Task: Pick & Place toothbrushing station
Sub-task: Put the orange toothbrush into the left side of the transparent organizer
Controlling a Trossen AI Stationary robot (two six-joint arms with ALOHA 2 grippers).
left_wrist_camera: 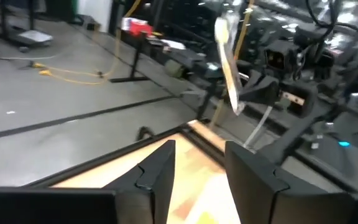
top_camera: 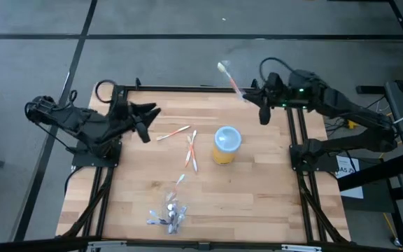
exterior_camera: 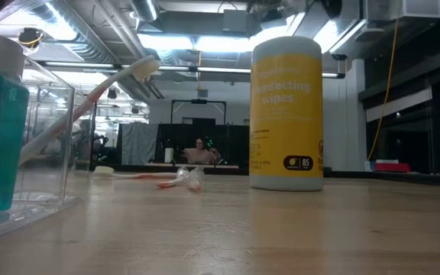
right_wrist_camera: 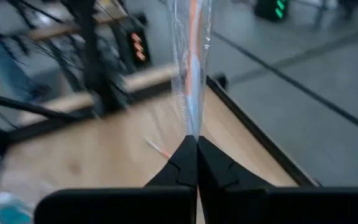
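My right gripper [top_camera: 246, 96] is over the table's far edge, shut on a wrapped pink toothbrush [top_camera: 229, 77], which also shows in the right wrist view [right_wrist_camera: 191, 68] and the left wrist view [left_wrist_camera: 229, 56]. My left gripper [top_camera: 145, 117] is open and empty at the far left; its fingers [left_wrist_camera: 160, 168] show apart. Other toothbrushes [top_camera: 174, 133] [top_camera: 191, 150] lie flat on the table. The yellow wipes tub with a pale-blue top [top_camera: 226, 143] stands upright right of them. A clear box with teal bottles stands near the front edge. My right gripper pinches the wrapped toothbrush's handle end [right_wrist_camera: 191, 132] between its two shut fingers. The fingers come roughly level from the table's right side. The toothbrush is lifted clear of the table and slants up beyond the fingers, its white head [top_camera: 222, 67] farthest from them.
In the low view the clear box with a teal bottle [exterior_camera: 2, 130] fills the left foreground, with a toothbrush [exterior_camera: 90, 99] slanting up beside it. The yellow wipes tub stands mid-table. Bare wood lies at the right and near-left of the table [top_camera: 271, 196].
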